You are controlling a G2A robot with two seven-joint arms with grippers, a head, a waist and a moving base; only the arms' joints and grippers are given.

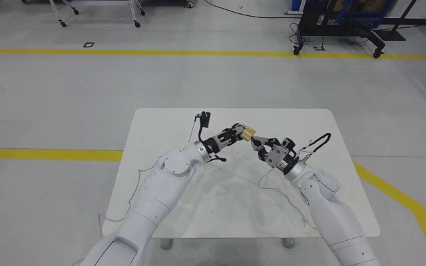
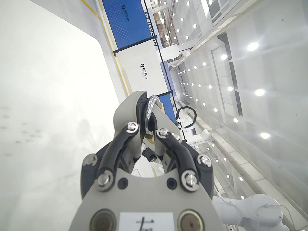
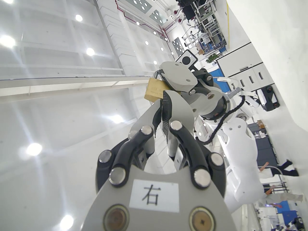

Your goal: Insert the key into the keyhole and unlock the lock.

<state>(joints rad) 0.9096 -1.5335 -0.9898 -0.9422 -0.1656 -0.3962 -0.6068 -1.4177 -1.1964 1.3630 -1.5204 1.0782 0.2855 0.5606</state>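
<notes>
A brass padlock [image 1: 247, 133] hangs in the air above the middle of the white table [image 1: 200, 213]. My left gripper [image 1: 239, 132] is shut on it. In the left wrist view the silver shackle [image 2: 150, 111] sits clamped between the grey fingers, with a bit of brass body below. The right wrist view shows the padlock [image 3: 155, 89] held by the left gripper [image 3: 172, 79]. My right gripper [image 3: 163, 100] is shut, its tips right at the lock's base. The key is hidden between the black pads [image 3: 166, 114]. Seen from above, the right gripper [image 1: 260, 142] meets the lock from the right.
Both arms meet over the table's centre, well above its surface [image 2: 48, 73]. A small black camera is mounted on the left wrist, above the table. A black cable loop [image 1: 319, 141] arches off the right wrist.
</notes>
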